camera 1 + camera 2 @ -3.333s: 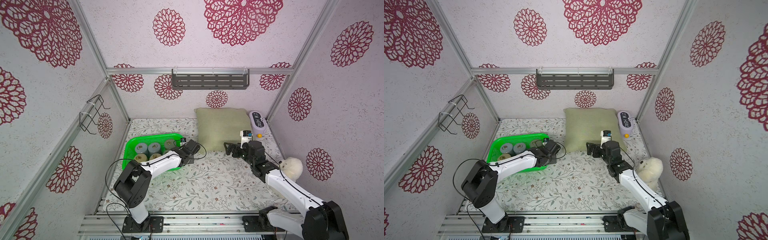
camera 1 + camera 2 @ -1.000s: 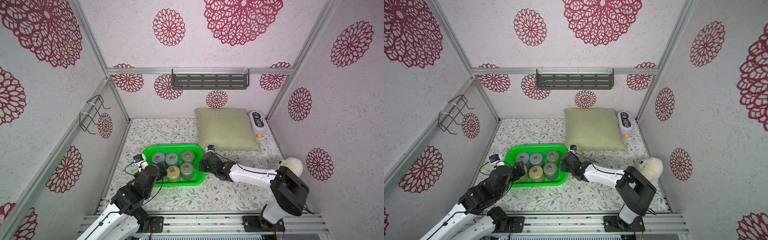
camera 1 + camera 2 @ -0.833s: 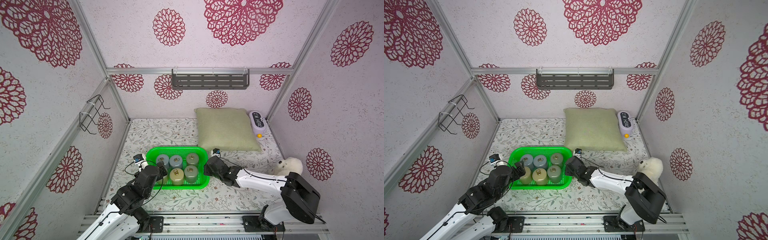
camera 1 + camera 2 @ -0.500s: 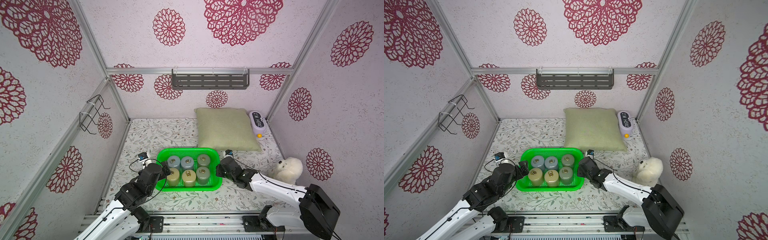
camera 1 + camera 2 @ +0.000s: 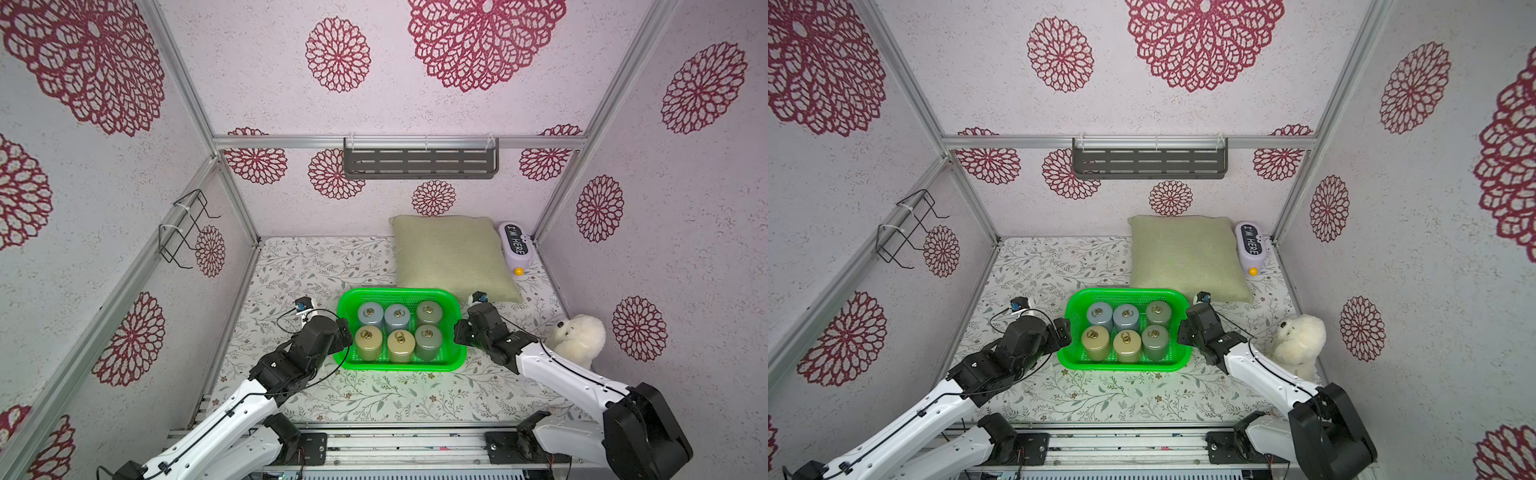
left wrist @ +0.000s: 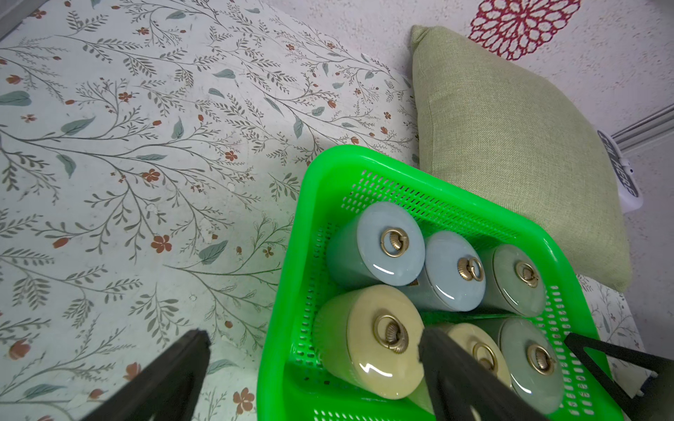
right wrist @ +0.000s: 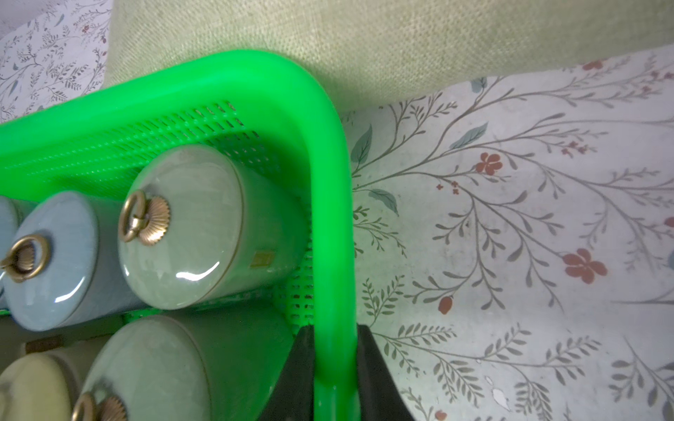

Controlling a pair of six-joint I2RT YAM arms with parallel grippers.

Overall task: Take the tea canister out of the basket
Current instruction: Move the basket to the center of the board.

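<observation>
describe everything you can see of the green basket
Bright green plastic basket, rectangular, rounded corners, rolled rim, perforated walls. It sits on the floral table beside the pillow, holding six upright canisters in two rows. The right hand is shut on its rim; the open left hand is raised above the opposite wall.

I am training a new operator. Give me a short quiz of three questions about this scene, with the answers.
1. How many canisters stand in the basket?
2. True or false: the right hand is closed on the basket's rim.
3. The left hand is: A) open, B) closed on a canister, C) closed on the basket.
Key: 1. six; 2. true; 3. A.
</observation>
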